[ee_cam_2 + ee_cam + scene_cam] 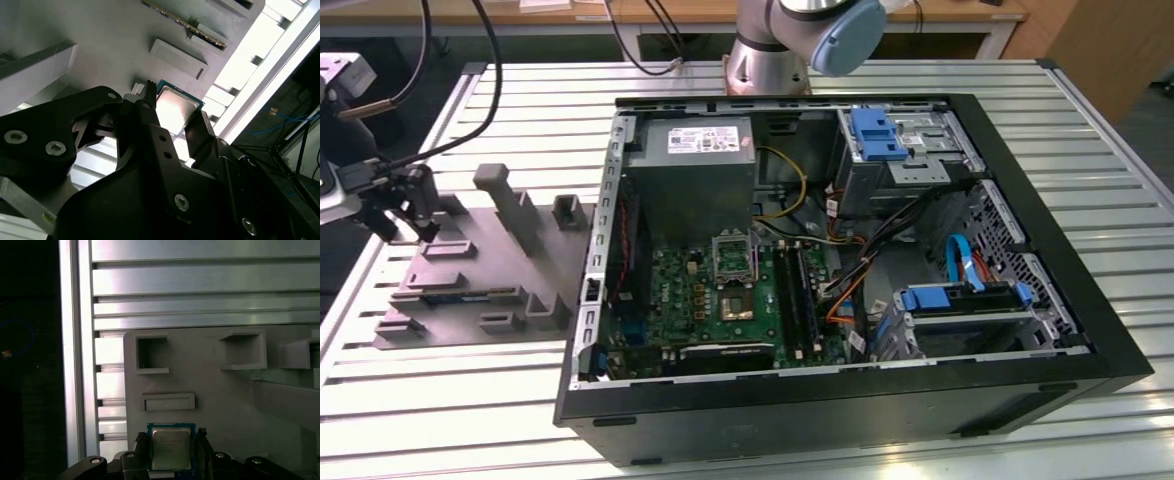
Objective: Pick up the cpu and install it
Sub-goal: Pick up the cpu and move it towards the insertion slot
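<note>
my fingers [141, 445] are drawn in against two opposite edges of the cpu [171, 450], clasping it between them, its pale metal top showing in both wrist views; it is low over the grey fixture plate [215, 390], near a corner with small rectangular pockets, and i cannot tell whether it rests there or hangs clear. the plate lies on the slatted metal bench [454, 400] at the exterior view's left, just beside the open computer case [1047, 330]
</note>
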